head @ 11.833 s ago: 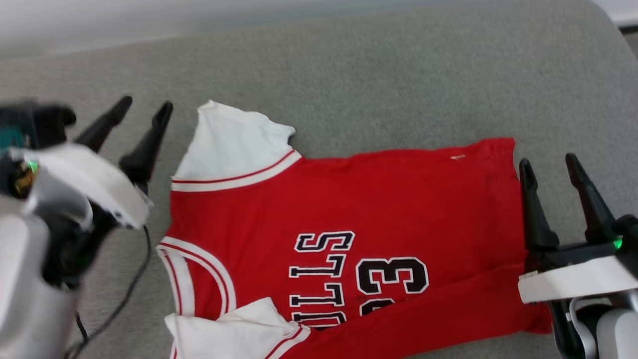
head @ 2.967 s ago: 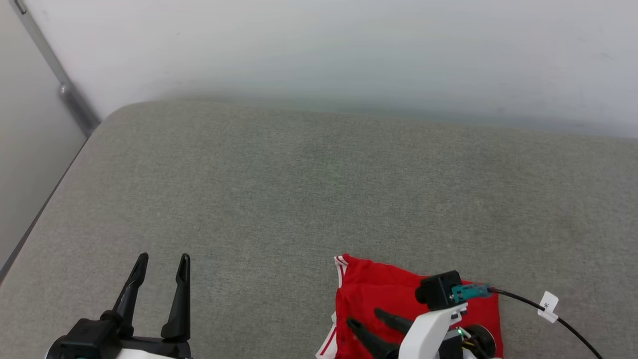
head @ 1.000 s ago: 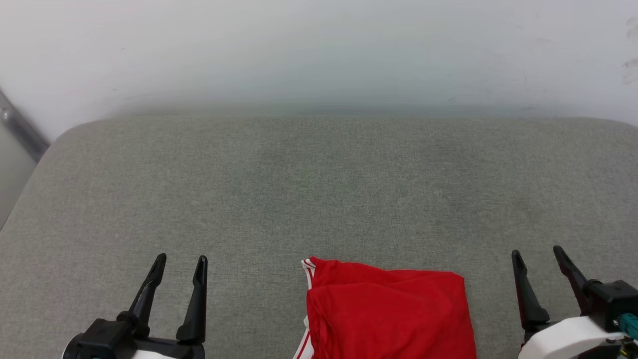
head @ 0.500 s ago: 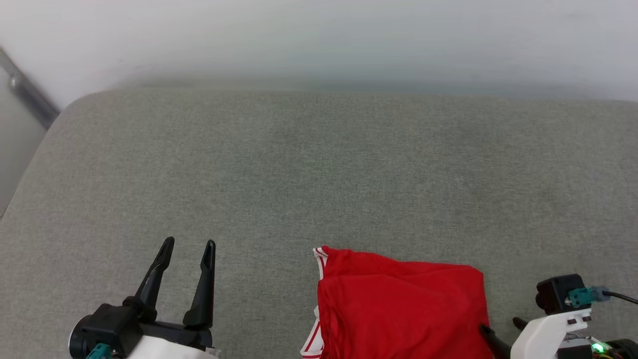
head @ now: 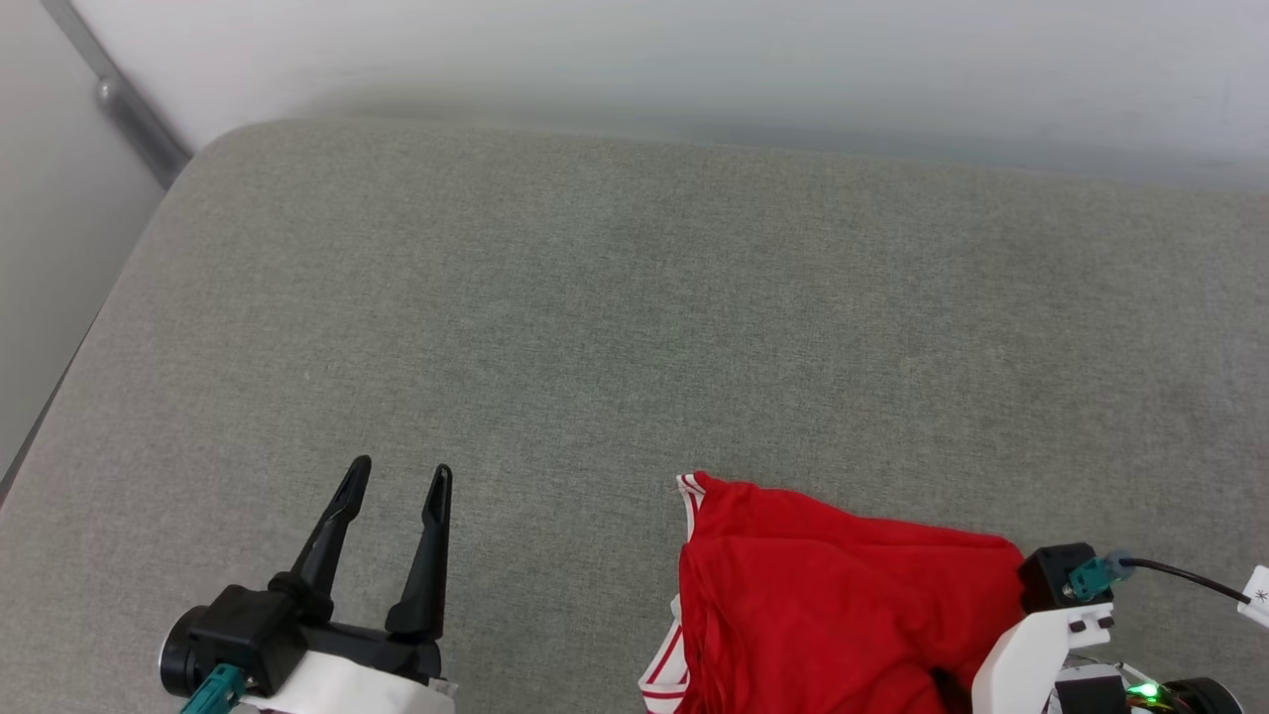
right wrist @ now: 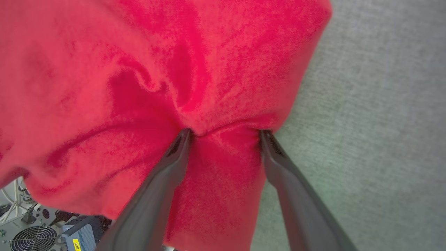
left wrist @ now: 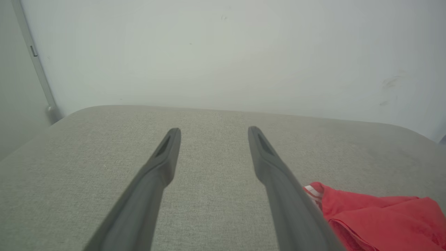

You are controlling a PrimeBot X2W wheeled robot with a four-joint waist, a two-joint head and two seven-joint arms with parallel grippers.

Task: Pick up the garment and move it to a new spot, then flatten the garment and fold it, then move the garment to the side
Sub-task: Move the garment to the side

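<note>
The garment (head: 823,595) lies folded into a red bundle at the near right of the grey cushion, with striped trim showing at its left edge. My right gripper (right wrist: 225,134) points down onto its right part. Its jaws are open and both fingertips press into the cloth, which bunches up between them. The gripper's white wrist (head: 1031,645) covers the garment's right corner in the head view. My left gripper (head: 400,471) hovers open and empty over bare cushion, well left of the garment (left wrist: 376,216). The left gripper (left wrist: 214,130) has nothing between its fingers.
The grey cushioned surface (head: 595,317) stretches far ahead and to the left, up to a white wall (head: 694,50). A metal rail (head: 119,99) runs down the wall at the far left. Past the cushion's near edge are a fan unit (right wrist: 35,238) and cables.
The head camera has shifted. My right gripper has swung from hovering roughly level beside the garment to pointing down onto its right part, tips now pushed into the cloth. The left gripper stays open.
</note>
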